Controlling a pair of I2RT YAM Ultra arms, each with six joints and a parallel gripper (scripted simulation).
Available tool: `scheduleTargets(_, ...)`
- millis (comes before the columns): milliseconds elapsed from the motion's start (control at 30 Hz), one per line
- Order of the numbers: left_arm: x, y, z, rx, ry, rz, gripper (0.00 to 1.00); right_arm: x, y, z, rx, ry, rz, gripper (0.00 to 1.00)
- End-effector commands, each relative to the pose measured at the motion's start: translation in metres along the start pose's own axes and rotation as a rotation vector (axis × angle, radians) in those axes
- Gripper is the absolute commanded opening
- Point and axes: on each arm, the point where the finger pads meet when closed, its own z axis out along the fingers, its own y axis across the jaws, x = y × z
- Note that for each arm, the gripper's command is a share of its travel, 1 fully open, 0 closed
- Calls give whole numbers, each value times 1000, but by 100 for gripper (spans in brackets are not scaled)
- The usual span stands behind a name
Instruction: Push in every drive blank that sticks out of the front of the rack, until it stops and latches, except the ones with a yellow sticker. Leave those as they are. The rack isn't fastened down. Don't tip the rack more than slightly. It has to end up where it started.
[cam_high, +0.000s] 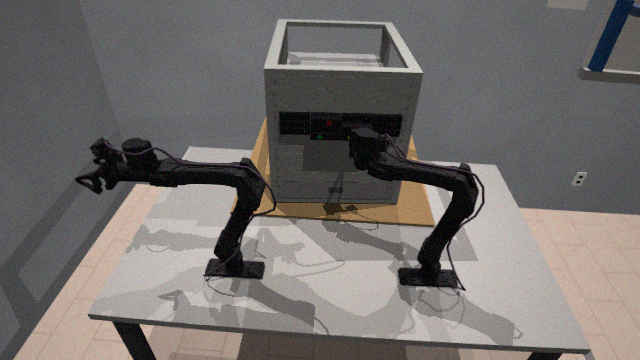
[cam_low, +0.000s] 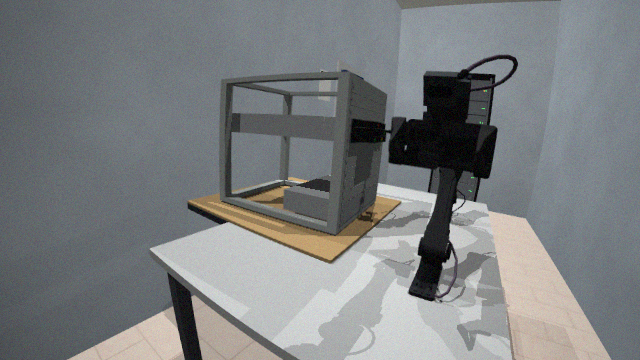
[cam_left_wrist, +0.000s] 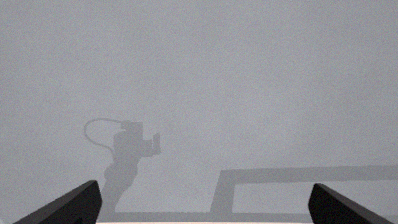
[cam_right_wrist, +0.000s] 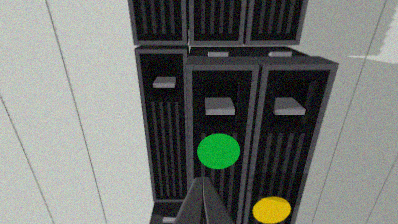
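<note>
Closed tight and empty, the right gripper (cam_high: 356, 142) (cam_low: 388, 131) (cam_right_wrist: 202, 188) brings its tips to the face of the green-stickered blank (cam_right_wrist: 220, 125); whether they are touching, the wrist view can't settle. Fingers together make a narrow pusher, sensible with neighbours this close. That blank juts from the rack, so it looks like the one to press home.

Right beside it stands the yellow-stickered blank (cam_right_wrist: 297, 145), also proud, and that one has to be spared: a sideways drift could catch its edge. On the other side, a plain blank (cam_right_wrist: 167, 135) sits farther back.

Outward now: the rack (cam_high: 345, 92) (cam_low: 342, 160) stands upright on a wooden board (cam_high: 417, 215) (cam_low: 330, 252), its front facing the arms. It's loose, so the next push wants to be straight, slow and stopped at the latch, or the whole frame may slide or lean.

And way out to the side, the left gripper (cam_high: 87, 162) (cam_low: 442, 145) (cam_left_wrist: 204, 191) hangs wide open with nothing in it, pointing away from the rack, probably parked to leave its partner room. No bracing from that arm here, so the push must stay gentle.
</note>
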Motion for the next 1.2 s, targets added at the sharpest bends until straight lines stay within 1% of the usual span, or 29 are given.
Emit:
scheduleTargets(0, -16, 2, -8, -10, -52, -7, 100, 0, 17, -6, -10, 17, 23, 0)
scheduleTargets(600, -16, 2, -8, -10, -52, -7, 100, 0, 15, -3, -8, 10, 18, 0)
scheduleTargets(667, -16, 2, -8, -10, -52, -7, 100, 2, 8, 5, 0, 3, 2, 0)
scheduleTargets(833, -16, 2, -8, -10, -52, -7, 100, 2, 8, 13, 0, 3, 2, 0)
scheduleTargets(900, -16, 2, -8, -10, -52, -7, 100, -5, 18, 8, -14, 3, 27, 0)
scheduleTargets(1167, -16, 2, -8, -10, -52, -7, 100, -2, 19, 6, -14, 13, 28, 0)
